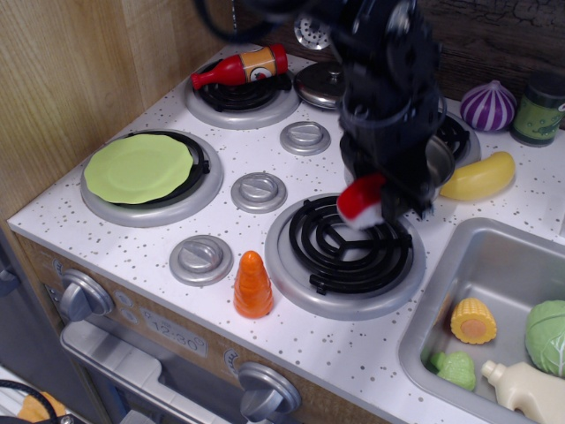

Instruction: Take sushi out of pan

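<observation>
My black gripper [375, 205] is shut on the sushi [360, 201], a small piece with a red top over a white base. It holds the sushi just above the front burner [344, 252], near the burner's back edge. The steel pan [439, 159] stands behind it, mostly hidden by the arm; only part of its rim shows at the right. The sushi is outside the pan and in front of it.
An orange carrot cone [253, 285] stands at the front. A green plate [139, 167] lies on the left burner. A ketchup bottle [238, 67] and a steel lid [320, 84] sit at the back. A yellow piece [479, 176], a purple onion [488, 105] and the sink [494, 265] are at the right.
</observation>
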You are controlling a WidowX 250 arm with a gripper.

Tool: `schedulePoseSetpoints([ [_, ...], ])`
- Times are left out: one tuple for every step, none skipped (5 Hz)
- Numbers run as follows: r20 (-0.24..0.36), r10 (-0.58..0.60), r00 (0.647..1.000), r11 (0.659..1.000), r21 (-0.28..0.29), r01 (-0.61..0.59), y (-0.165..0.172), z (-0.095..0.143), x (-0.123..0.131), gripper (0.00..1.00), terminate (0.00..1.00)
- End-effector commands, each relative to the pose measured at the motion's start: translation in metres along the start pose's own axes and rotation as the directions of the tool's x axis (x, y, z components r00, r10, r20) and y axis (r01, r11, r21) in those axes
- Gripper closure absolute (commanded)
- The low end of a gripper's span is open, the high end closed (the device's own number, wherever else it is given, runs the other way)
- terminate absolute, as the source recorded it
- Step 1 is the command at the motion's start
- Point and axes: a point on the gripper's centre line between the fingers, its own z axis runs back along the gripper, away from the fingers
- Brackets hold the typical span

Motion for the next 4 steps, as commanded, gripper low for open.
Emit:
schedulePoseSetpoints([
  [0.085,0.053,0.995,0.998,0.027,-0.055,-0.005,0.001,-0.003,0.0,0.0],
  [0.171,0.076,0.982,0.993,-0.1,-0.06,0.003,-0.009,-0.001,0.0,0.0],
  [0.171,0.076,0.982,0.993,-0.1,-0.06,0.003,-0.009,-0.001,0.0,0.0],
  [0.171,0.076,0.982,0.993,-0.1,-0.06,0.003,-0.009,-0.001,0.0,1.0],
])
